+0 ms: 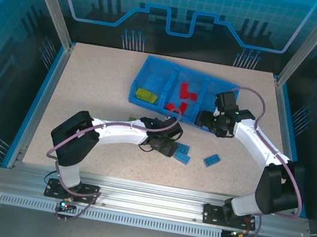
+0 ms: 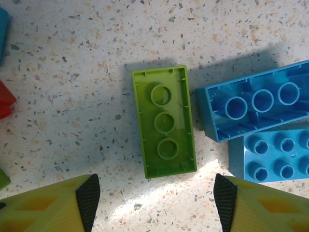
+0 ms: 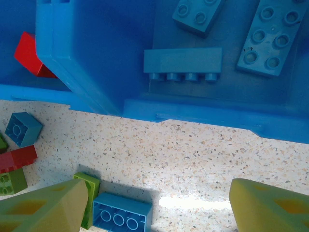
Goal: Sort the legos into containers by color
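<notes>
A lime green lego (image 2: 166, 122) lies hollow side up on the table, just ahead of my open left gripper (image 2: 154, 203), whose pads straddle bare table. To its right lie two light blue legos, one hollow side up (image 2: 256, 104) and one studs up (image 2: 275, 157). My right gripper (image 3: 159, 203) hangs open over the table in front of the blue tray (image 3: 193, 113). The tray's right compartment holds three blue legos (image 3: 183, 63). Its middle compartment holds red legos (image 1: 183, 95) and its left one a green lego (image 1: 145, 94).
By the right gripper's left finger sit a green lego (image 3: 89, 193) and a blue one (image 3: 120, 215). Farther left are a small blue (image 3: 21, 128), a red (image 3: 17, 157) and a green lego (image 3: 9, 181). One more blue lego (image 1: 212, 160) lies alone on the table.
</notes>
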You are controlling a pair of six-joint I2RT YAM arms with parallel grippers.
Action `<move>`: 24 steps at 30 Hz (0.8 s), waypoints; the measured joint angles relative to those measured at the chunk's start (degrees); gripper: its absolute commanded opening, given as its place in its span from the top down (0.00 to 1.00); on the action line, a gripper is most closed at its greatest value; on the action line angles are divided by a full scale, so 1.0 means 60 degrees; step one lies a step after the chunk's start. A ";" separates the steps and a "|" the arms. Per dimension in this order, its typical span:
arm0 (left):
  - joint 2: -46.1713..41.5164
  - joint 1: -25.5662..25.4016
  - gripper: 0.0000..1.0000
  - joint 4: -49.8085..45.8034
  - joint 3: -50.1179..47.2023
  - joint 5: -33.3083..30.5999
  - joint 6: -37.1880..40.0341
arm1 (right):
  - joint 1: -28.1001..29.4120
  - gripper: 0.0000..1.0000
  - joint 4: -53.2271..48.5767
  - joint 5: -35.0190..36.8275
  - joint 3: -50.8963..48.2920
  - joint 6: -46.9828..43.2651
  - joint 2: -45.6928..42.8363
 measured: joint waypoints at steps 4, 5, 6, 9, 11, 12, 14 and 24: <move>0.0222 -0.0106 0.32 0.0062 0.0000 0.0004 0.0153 | 0.0000 0.21 0.0000 0.0000 -0.0004 0.0000 0.0000; 0.0277 -0.0135 0.32 0.0058 0.0000 0.0007 0.0157 | -0.0004 0.21 0.0004 0.0000 -0.0004 0.0000 0.0000; 0.0328 -0.0168 0.32 0.0066 0.0000 0.0029 0.0193 | 0.0000 0.21 0.0000 0.0000 -0.0004 0.0000 0.0000; 0.0423 -0.0211 0.32 0.0091 0.0004 0.0066 0.0306 | -0.0004 0.21 0.0000 0.0000 -0.0015 0.0000 0.0004; 0.0503 -0.0211 0.32 0.0080 0.0022 0.0069 0.0339 | -0.0004 0.21 0.0000 0.0000 -0.0018 0.0000 0.0000; 0.0561 -0.0211 0.32 0.0087 0.0029 0.0066 0.0368 | -0.0007 0.21 0.0000 0.0000 -0.0018 0.0000 0.0000; 0.0670 -0.0211 0.32 0.0080 0.0076 0.0066 0.0390 | -0.0011 0.21 0.0000 0.0000 -0.0018 0.0000 0.0004; 0.1191 -0.0211 0.37 0.0055 0.0586 -0.0120 0.0623 | -0.0011 0.21 0.0000 0.0000 -0.0091 0.0000 0.0004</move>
